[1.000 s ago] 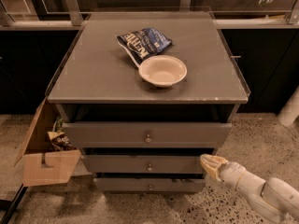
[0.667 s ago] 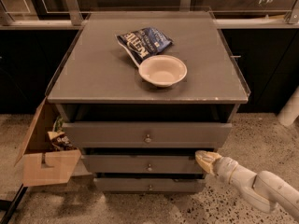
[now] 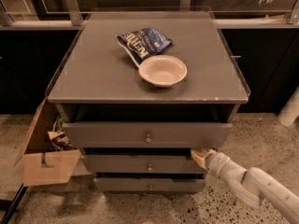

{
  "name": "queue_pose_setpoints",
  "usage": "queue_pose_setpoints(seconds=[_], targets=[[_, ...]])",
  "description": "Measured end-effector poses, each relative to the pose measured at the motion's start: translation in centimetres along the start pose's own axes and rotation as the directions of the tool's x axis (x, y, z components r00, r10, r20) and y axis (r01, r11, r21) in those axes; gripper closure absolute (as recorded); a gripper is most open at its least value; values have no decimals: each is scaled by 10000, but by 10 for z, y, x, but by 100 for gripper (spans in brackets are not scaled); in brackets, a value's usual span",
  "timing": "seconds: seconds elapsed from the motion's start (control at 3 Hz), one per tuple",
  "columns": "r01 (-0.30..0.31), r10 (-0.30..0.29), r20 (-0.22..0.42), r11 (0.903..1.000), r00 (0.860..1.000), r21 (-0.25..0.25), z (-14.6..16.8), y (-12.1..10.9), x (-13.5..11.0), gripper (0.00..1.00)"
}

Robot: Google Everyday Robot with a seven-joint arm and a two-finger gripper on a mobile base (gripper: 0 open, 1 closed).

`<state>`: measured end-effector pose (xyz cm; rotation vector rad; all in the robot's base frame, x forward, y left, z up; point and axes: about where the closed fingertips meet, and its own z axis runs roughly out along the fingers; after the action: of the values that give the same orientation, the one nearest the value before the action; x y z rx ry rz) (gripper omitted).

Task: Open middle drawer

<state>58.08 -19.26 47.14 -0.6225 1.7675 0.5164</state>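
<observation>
The middle drawer [image 3: 117, 164] is the grey front between the taller top drawer [image 3: 107, 134] and the narrower bottom drawer [image 3: 121, 185]. It has a small round metal knob [image 3: 149, 167] at its centre. It stands out a little, with a dark gap above its front. My gripper [image 3: 201, 156], tan-tipped on a pale arm coming in from the lower right, is at the upper right corner of the middle drawer's front, far right of the knob.
On the cabinet top [image 3: 93, 73] lie a blue chip bag [image 3: 145, 40] and a beige bowl [image 3: 162, 71]. An open cardboard box [image 3: 44, 160] with rubbish stands on the floor against the cabinet's left side. A pale post [image 3: 289, 108] stands at the right.
My gripper has moved left and slightly up, from beside the cabinet's lower right to the right end of the middle drawer. The drawers look unmoved.
</observation>
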Motion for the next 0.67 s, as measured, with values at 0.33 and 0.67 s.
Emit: queue_pose_setpoints(seconds=[0.33, 0.67], targets=[[58, -37, -351, 9982, 9994, 599, 4, -12, 5, 100], [-41, 68, -462, 9982, 9989, 597, 10, -9, 13, 100]])
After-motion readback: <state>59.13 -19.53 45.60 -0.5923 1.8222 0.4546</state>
